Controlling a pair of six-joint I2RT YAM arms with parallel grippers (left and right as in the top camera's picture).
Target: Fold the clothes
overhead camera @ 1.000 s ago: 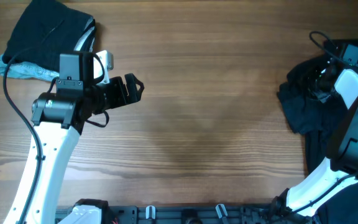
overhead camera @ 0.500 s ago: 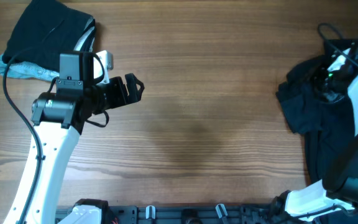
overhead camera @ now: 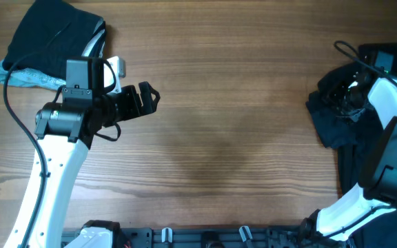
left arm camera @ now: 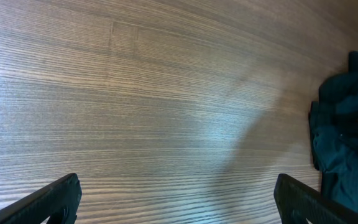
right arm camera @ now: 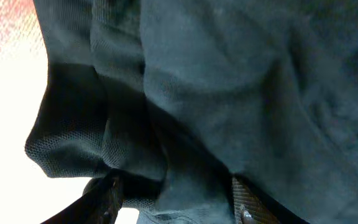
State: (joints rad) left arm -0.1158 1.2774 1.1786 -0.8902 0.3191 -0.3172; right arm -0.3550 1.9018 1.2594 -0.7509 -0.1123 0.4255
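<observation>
Dark navy cloth fills the right wrist view. The right gripper (right arm camera: 174, 198) straddles a bunched fold; whether it pinches cannot be told. The crumpled heap (overhead camera: 331, 122) lies at the frame's right edge, directly under that arm. The left gripper (overhead camera: 147, 97), spread wide and empty, sits well apart at centre-left, so the right arm is nearer.

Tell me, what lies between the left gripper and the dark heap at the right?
Only bare table lies between the left gripper and the heap. The overhead view shows it.
</observation>
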